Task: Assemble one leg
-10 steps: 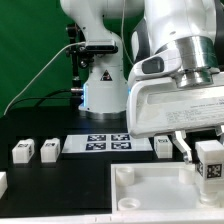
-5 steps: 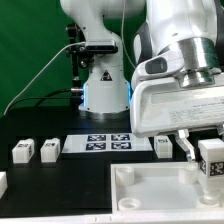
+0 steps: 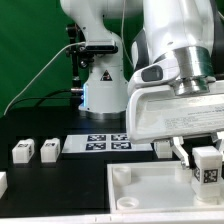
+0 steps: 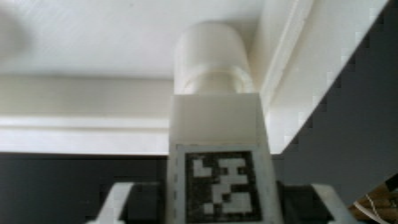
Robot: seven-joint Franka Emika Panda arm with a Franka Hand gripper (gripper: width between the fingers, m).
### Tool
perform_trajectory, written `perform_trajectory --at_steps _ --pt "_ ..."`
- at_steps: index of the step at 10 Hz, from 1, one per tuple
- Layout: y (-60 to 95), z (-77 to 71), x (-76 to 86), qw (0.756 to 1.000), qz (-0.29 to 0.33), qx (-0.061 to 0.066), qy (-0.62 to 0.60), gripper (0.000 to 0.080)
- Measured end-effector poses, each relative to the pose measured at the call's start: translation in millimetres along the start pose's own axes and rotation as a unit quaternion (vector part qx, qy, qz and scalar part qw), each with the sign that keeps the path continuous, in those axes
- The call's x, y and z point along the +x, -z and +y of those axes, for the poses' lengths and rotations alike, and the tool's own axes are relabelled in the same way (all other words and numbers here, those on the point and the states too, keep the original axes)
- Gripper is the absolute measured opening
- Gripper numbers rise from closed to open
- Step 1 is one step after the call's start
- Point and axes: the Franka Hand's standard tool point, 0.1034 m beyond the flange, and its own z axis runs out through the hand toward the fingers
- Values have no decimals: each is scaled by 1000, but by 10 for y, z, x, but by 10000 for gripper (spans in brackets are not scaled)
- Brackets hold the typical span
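My gripper (image 3: 203, 158) is shut on a leg (image 3: 206, 168), a small white block with a black-and-white tag on its face. It holds the leg upright over the right part of the large white square tray-like piece (image 3: 150, 190), close to its near right corner. In the wrist view the leg (image 4: 217, 150) runs between my fingers (image 4: 121, 205), its rounded end pointing at the tray's corner. Three more legs lie on the black table: two at the exterior view's left (image 3: 23, 151) (image 3: 49, 149) and one by the marker board (image 3: 161, 146).
The marker board (image 3: 108, 143) lies flat behind the tray. Part of another white piece (image 3: 3, 182) shows at the left edge. The robot base (image 3: 100, 85) stands at the back with a black cable at the left.
My gripper with the leg has moved down and slightly to the exterior view's left, bringing the leg closer to the tray's corner.
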Motion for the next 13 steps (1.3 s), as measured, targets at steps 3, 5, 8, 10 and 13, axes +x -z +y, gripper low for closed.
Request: perform_trajectory --at_steps 3,5,8,10,13 --pt "-13 -9 6 1000 10 -1 -1 291" --pt "-11 -9 6 1000 6 -2 -3 305" --pt "-19 -9 -14 1000 2 -2 -2 594" --pt "-20 -9 -15 1000 2 -2 -2 638" --pt "-21 -9 -16 1000 2 -2 -1 646"
